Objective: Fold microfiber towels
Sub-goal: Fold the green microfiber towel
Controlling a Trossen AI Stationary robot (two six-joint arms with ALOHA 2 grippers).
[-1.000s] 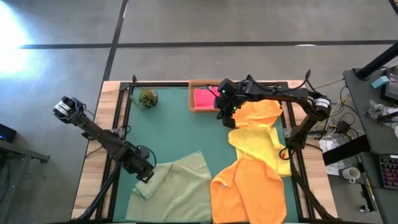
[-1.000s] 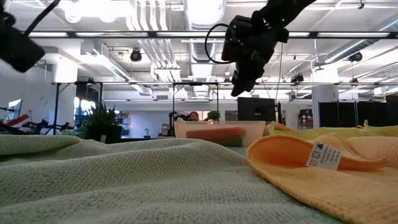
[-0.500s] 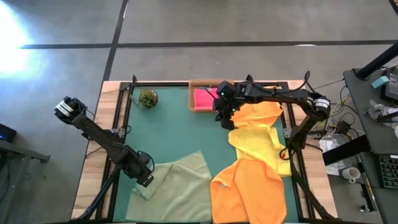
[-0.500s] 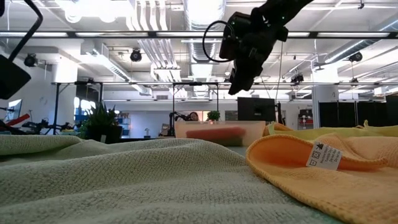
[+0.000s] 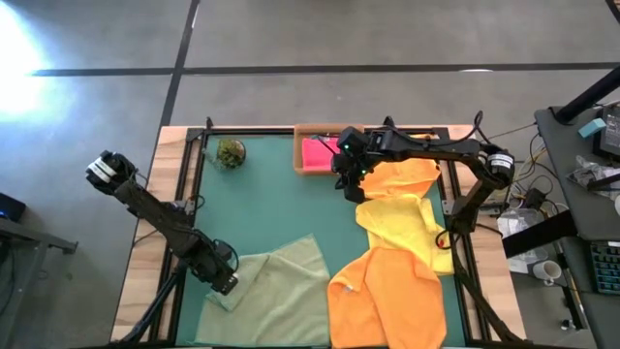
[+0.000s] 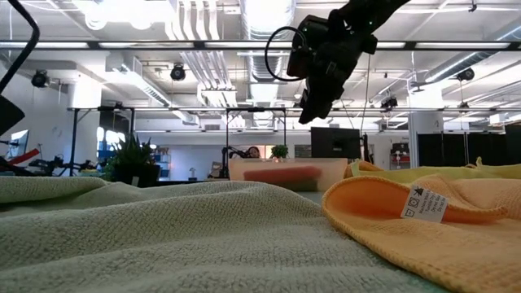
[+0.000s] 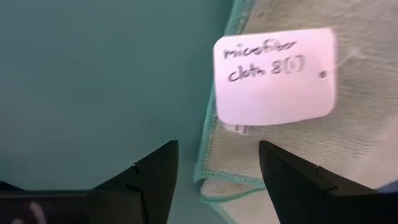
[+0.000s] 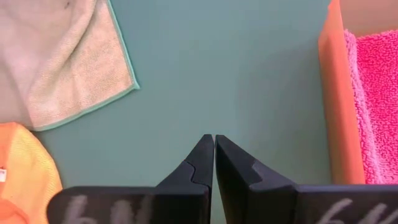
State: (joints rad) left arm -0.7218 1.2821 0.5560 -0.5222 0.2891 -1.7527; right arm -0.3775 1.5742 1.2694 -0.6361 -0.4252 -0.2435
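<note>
Sage green is the colour of the towel [image 5: 281,288] that lies at the near left of the bench [image 5: 262,208]. Your left gripper [image 5: 224,283] hangs just over its left corner with the jaws half open and empty, so this arm is clearly the nearer one. A paper tag [image 7: 274,76] lies on that corner. Further right, the right gripper [image 5: 345,180] waits above the mat, jaws pressed together, beside the yellow and orange towels [image 5: 397,252].

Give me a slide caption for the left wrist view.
Open left gripper poised over the pale green towel corner, its white label reading "microfiber cloth," on the green mat.
</note>
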